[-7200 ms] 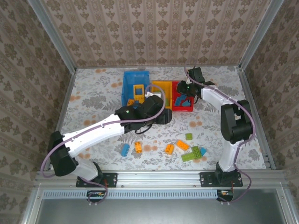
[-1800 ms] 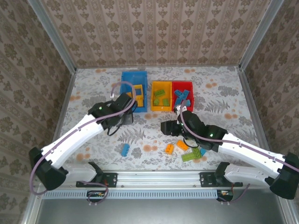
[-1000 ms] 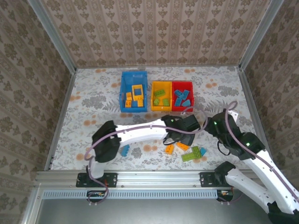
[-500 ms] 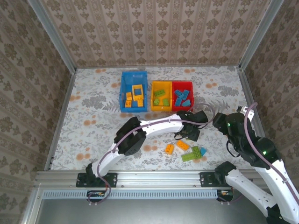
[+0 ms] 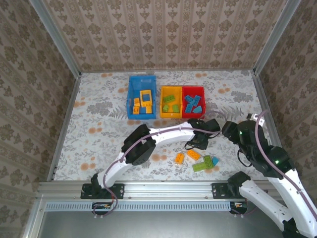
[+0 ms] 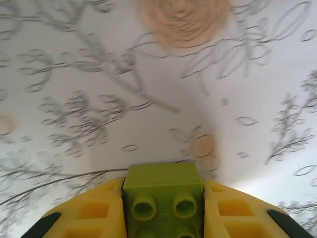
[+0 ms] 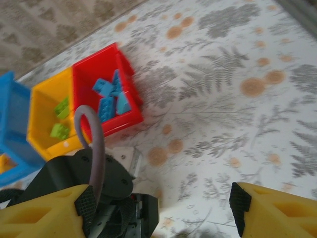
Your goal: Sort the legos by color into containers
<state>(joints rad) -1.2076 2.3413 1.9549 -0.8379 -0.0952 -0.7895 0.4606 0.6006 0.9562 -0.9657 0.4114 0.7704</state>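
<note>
My left gripper (image 6: 163,201) is shut on a green lego (image 6: 162,191), which sits studs-up between the yellow fingers (image 6: 94,214) just above the flowered table. From above, that gripper (image 5: 200,143) is right of centre, in front of the red container (image 5: 193,115). My right gripper (image 7: 163,203) stands open and holds nothing; from above it (image 5: 229,130) hovers just right of the left wrist. Loose legos lie nearby: two orange (image 5: 179,158) (image 5: 193,154), green (image 5: 199,166) and blue (image 5: 215,161). The blue container (image 5: 130,99) holds orange pieces, the yellow one (image 5: 171,116) green, the red one blue.
The left arm (image 5: 158,135) stretches across the middle of the table from its base at the near left. Metal frame rails (image 5: 64,114) and patterned walls bound the table on the left, right and back. Bare table lies left of the blue container.
My left gripper has closed on the green lego, where it was open half a second ago. The right arm has drawn slightly inward toward the left wrist, its gripper still open.
</note>
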